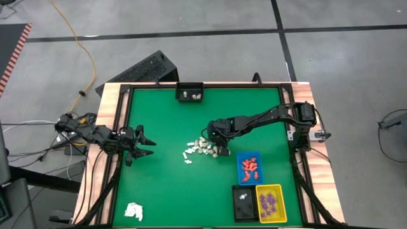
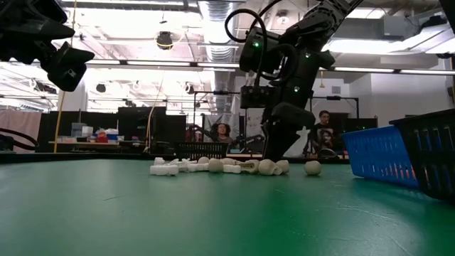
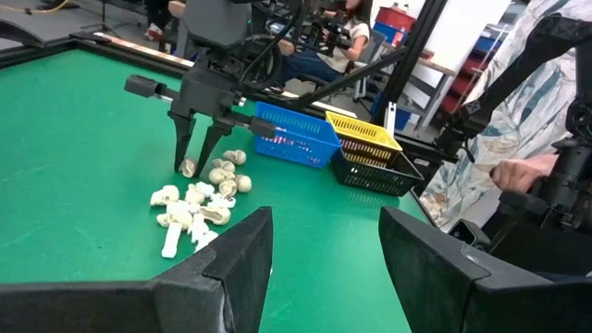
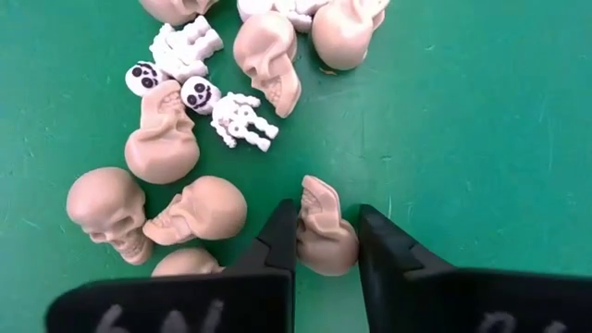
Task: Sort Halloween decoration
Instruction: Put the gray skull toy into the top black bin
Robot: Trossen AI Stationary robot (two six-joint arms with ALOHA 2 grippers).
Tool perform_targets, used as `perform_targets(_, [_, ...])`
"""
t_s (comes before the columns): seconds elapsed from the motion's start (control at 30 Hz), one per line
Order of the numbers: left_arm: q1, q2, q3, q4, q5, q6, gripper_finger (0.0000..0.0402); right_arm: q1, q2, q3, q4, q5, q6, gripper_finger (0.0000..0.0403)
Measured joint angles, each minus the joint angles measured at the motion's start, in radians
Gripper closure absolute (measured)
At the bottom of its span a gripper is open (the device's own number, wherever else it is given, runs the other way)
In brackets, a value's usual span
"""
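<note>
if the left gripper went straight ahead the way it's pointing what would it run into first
Most likely the right arm, which is reaching down to the pile of cream skulls and white skeletons ahead of the open left gripper on the green mat. The left gripper would pass over the pile itself, though depth is hard to judge.

We're standing in a robotics lab or workshop, and everything around is saying so. A green-topped table (image 1: pixel 165 184) with a wooden rim is sitting on a bare grey concrete floor (image 1: pixel 191 19) marked with dark lines, and an orange cable (image 1: pixel 81 48) is snaking across it at the far left. Two dark robot arms are reaching in over the table from left and right. Looking level across the table, strip lights and exposed ducting (image 2: pixel 213 11) are running overhead, shelves and benches are crowding the far side, and people (image 2: pixel 222 131) are sitting back there at workstations. Beyond the right edge, a person (image 3: pixel 518 139) in a patterned top is standing close.
</note>
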Motion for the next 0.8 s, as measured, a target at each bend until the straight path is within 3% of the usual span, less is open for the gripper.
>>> perform_targets(0.53, [0.000,0.000,0.000,-0.001,0.000,0.001,0.0213,-0.042,0.001,0.130,0.008,0.018,-0.003,0.0345])
perform_targets(0.8, [0.000,0.000,0.000,-0.005,0.000,0.015,0.0213,-0.094,-0.001,0.185,0.112,0.055,0.042,0.0345])
